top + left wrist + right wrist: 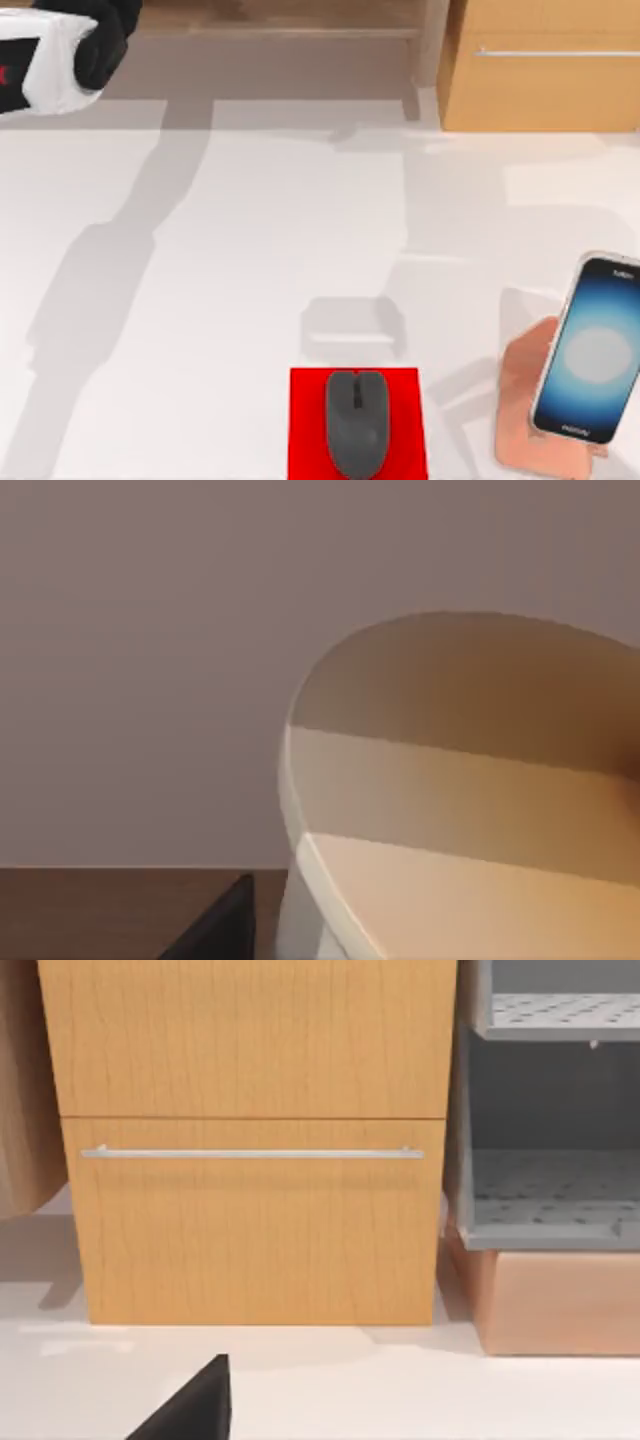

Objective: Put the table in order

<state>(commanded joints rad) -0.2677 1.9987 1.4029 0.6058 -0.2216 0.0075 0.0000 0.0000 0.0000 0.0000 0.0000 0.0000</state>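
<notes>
The white table [220, 300] fills most of the top view, from near the top of the frame down to the bottom edge. At the bottom centre a dark grey mouse [356, 422] sits on a red mat [305, 430]. At lower right a phone [592, 345] leans tilted on a pinkish stand [525, 400]. A wooden cabinet [545, 65] with a metal bar handle [555, 52] stands at upper right. The left arm [60, 50] is up in the top-left corner. Whether either claw is wide or narrow, I cannot tell.
</notes>
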